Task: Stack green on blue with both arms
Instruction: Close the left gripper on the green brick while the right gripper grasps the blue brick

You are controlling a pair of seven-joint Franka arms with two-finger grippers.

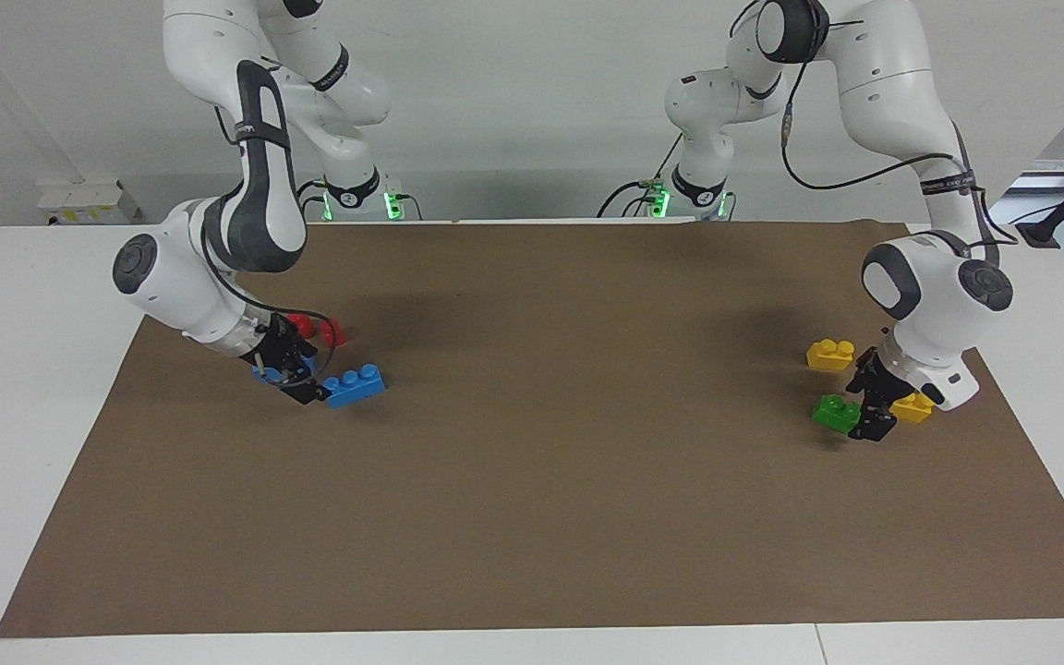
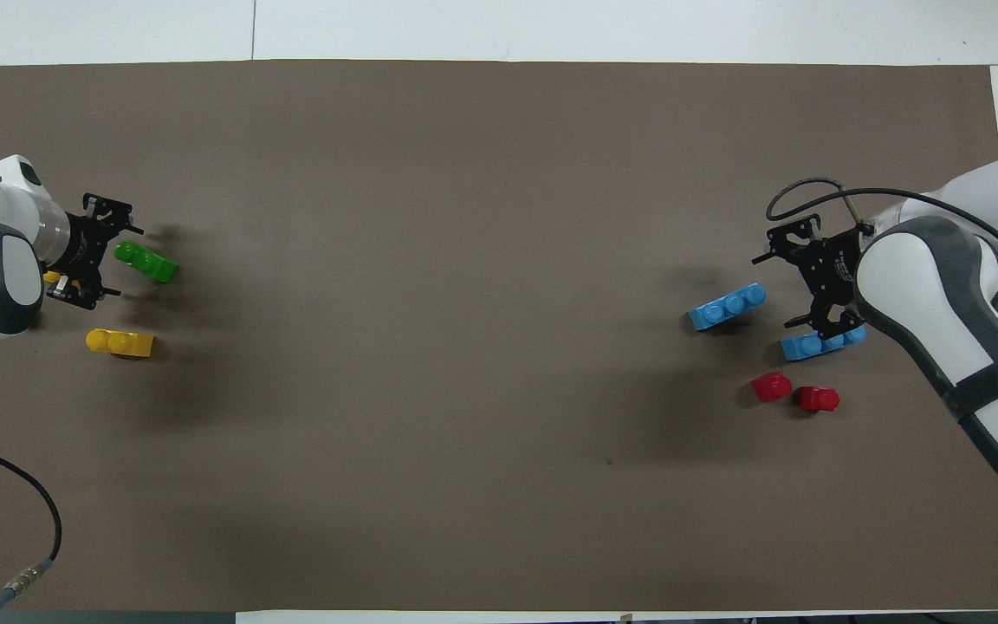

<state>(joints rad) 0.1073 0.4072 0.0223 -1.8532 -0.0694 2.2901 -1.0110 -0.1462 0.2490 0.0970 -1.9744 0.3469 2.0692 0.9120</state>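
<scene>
The left tool [image 1: 872,406] is low over the brown mat [image 1: 587,480] at the left arm's end of the bench [image 1: 24,388], its jaws spread wide and holding nothing. The green brick [image 1: 836,411] lies on the mat just beside this tool, toward the middle of the bench; in the overhead view the green brick [image 2: 145,261] sits at the mouth of the open left tool [image 2: 93,263], one end between the fingertips — whether they touch it cannot be told. A yellow brick [image 1: 913,406] lies partly hidden under the left wrist, and a second yellow brick [image 1: 830,354] lies nearer to the robots than the green one. At the right arm's end, the right tool [image 1: 296,377] is above the mat, jaws also wide, with nothing gripped. One blue brick [image 1: 269,373] lies partly covered beneath it; in the overhead view one fingertip overlaps that blue brick [image 2: 819,344]. The other blue brick [image 1: 354,385] lies lower than the tool tip, toward the middle of the bench — they do not touch. Two red pieces [image 1: 310,328] lie nearer to the robots than both blue bricks.
</scene>
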